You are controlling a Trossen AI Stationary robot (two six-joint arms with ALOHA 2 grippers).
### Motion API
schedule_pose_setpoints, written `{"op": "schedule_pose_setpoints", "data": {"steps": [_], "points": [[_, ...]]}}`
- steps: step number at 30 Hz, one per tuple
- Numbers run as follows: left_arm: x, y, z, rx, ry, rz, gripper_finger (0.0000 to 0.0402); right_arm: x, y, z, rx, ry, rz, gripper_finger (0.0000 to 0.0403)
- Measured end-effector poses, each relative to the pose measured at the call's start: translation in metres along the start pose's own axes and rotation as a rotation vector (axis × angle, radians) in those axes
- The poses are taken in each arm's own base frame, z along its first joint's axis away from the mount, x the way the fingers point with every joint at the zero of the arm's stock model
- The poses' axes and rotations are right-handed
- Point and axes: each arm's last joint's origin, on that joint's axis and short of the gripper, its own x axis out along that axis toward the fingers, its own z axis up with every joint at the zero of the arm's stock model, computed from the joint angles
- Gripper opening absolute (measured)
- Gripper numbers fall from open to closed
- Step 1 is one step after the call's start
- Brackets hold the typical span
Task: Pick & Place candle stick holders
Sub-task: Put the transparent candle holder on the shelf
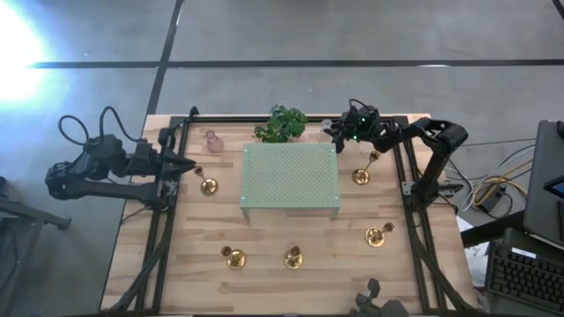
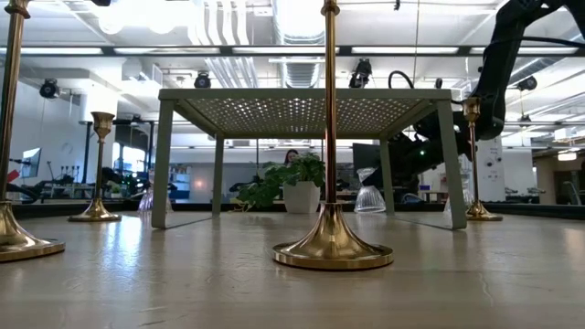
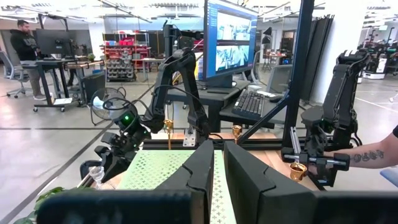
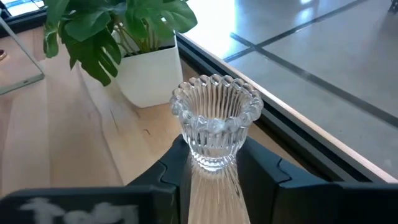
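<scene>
Wooden surface's far right corner, beside the plant (image 4: 118, 31), has the right gripper (image 4: 214, 165) narrowing around a clear glass holder (image 4: 216, 121), which probably needs a gentle, centred squeeze before lifting straight.

High view: straight down, far. Low view: tabletop level, near a tall gold brass holder (image 2: 331, 239). Both share the pale green perforated metal stand (image 1: 291, 173).
</scene>
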Motion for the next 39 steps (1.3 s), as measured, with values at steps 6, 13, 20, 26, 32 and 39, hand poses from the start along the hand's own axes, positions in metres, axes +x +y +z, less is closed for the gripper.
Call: {"op": "schedule_pose_setpoints", "data": {"steps": [6,13,20,26,32,39], "points": [[0.000,0.000,0.000,0.000,0.001,0.000,0.0045,-0.001,0.000,0.001,0.008,0.002,-0.002,0.0091],[0.000,0.000,0.000,0.000,0.000,0.000,0.0045,-0.011,0.004,0.012,0.002,0.003,-0.009,0.0091],[0.000,0.000,0.000,0.000,0.000,0.000,0.0045,-0.033,0.011,0.032,-0.068,-0.001,-0.071,0.0091],[0.000,0.000,0.000,0.000,0.000,0.000,0.0045,-0.056,0.017,0.053,-0.124,-0.054,-0.122,0.0091],[0.000,0.000,0.000,0.000,0.000,0.000,0.0045,-0.076,0.023,0.069,-0.144,-0.110,-0.139,0.0091],[0.000,0.000,0.000,0.000,0.000,0.000,0.0045,-0.099,0.033,0.090,-0.150,-0.172,-0.140,0.0091]]}}
